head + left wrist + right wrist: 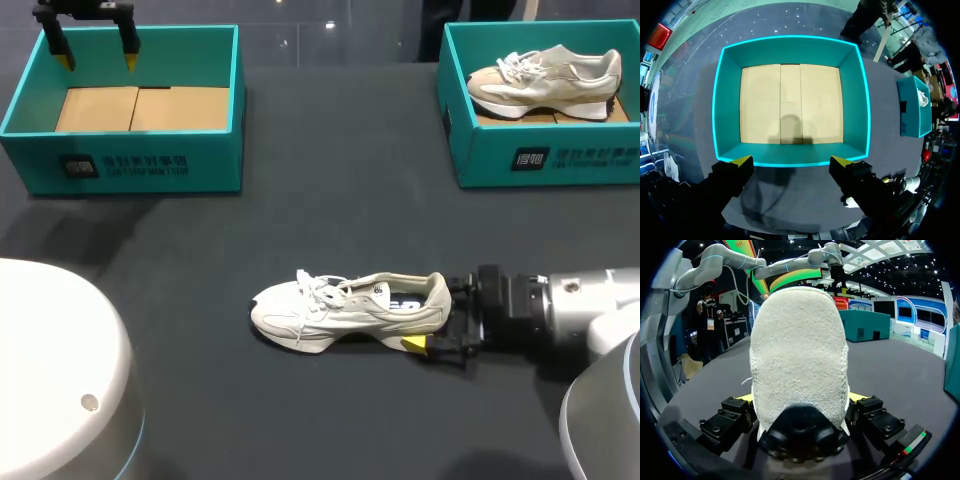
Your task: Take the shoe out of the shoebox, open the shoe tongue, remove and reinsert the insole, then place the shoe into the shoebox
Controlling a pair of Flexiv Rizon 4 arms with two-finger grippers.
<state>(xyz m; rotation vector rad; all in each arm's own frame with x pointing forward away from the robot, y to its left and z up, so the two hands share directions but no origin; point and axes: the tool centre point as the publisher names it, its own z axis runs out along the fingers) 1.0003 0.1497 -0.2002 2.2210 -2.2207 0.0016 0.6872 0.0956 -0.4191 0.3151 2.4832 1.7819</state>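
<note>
White knit suggests the shoe [345,310] is light and soft in the upper, probably stiffer at the heel cup and sole. The heel looks the soundest place to take hold, since the sides would likely cave under pressure. It stands on its sole on the dark bench [300,200], toe pointing away from the right claw [432,318], whose fingers press the heel from both sides. The left claw [791,162] hangs spread wide, holding nothing, with the bare teal shoebox [725,100] just ahead of it.
</note>
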